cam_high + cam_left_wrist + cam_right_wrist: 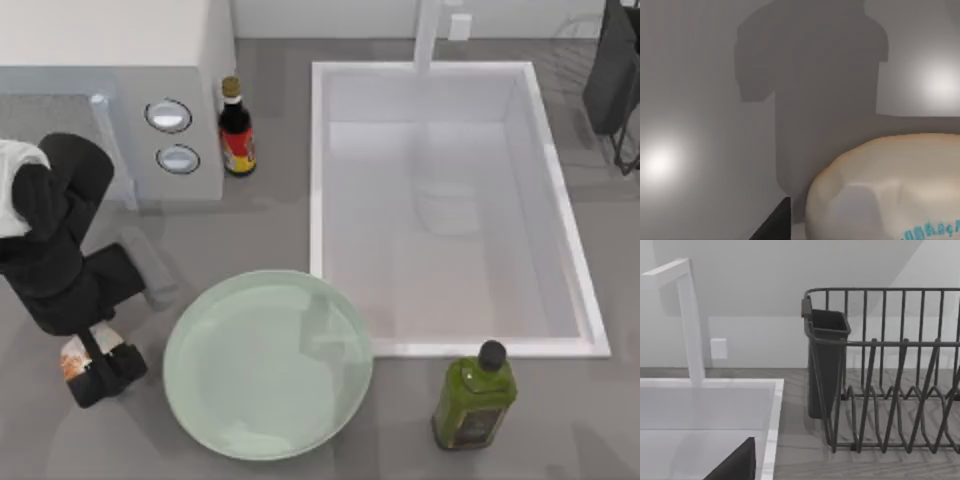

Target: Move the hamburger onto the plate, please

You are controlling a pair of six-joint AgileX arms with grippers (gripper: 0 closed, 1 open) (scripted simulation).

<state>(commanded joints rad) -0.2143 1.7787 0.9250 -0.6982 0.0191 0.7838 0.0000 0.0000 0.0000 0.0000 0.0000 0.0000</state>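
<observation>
White sink [560,200] w/ faucet [428,35] behind, soy bottle [236,130] + microwave [120,90] left of it, oil bottle [475,398] in front, dish rack [890,390] right.

Illumination is even and diffuse in the top view, with no hard glare. The plate [268,365] carries faint pale reflections and a soft grey shadow patch across its right half. The sink [452,345] interior is washed pale, its far wall brightest. Soft shadows fall under the green bottle [474,398].

In the left wrist view, two blurred bright spots sit on the grey table [700,100], with a broad blocky shadow between them. The hamburger [885,190] looms close, softly shaded.

The right wrist view is evenly lit; the dish rack [890,375] casts thin striped shadows.
</observation>
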